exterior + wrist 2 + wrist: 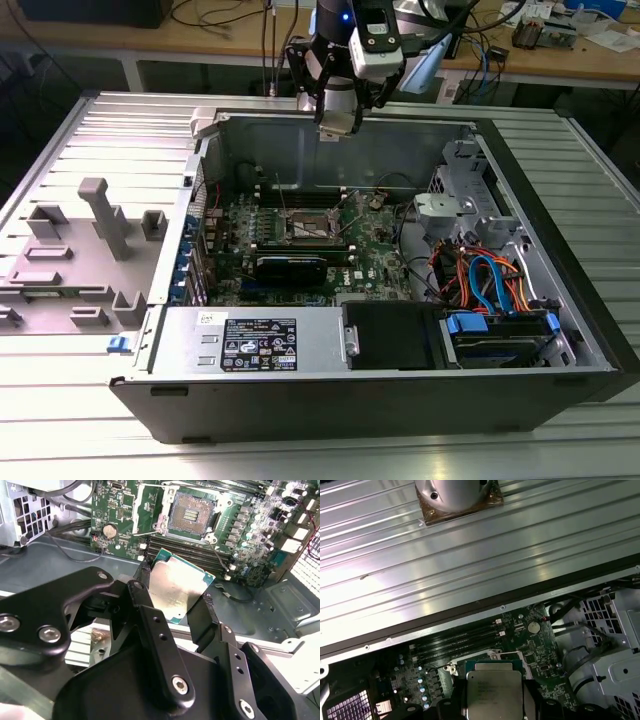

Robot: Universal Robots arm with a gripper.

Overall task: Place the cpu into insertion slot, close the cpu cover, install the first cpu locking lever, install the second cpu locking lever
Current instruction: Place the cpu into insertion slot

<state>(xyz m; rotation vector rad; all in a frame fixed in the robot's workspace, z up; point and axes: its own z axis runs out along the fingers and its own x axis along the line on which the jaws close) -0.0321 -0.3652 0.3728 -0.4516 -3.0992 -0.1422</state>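
Note:
My gripper (pixel 335 128) hangs above the rear wall of the open computer case (pixel 330 400), higher than the green motherboard (pixel 375 250). In both wrist views it is shut on the cpu (pixel 177 587), a flat square chip with a silver-grey top and green edge, held by two opposite sides between black fingers (pixel 141 587). The same cpu (pixel 492 690) shows from the other side, with the gripper (pixel 492 704) around it. The insertion slot (pixel 191 514) lies bare on the board, its dark centre showing. The slot (pixel 308 228) sits mid-board. The cpu cover (pixel 146 507) appears swung open beside the slot.
Long black memory slots (pixel 200 550) run between the cpu and the socket. A black card (pixel 290 265), a power supply (pixel 250 345) and coloured cables (pixel 485 275) sit inside the case. A grey fixture (pixel 95 230) stands at the exterior view's left.

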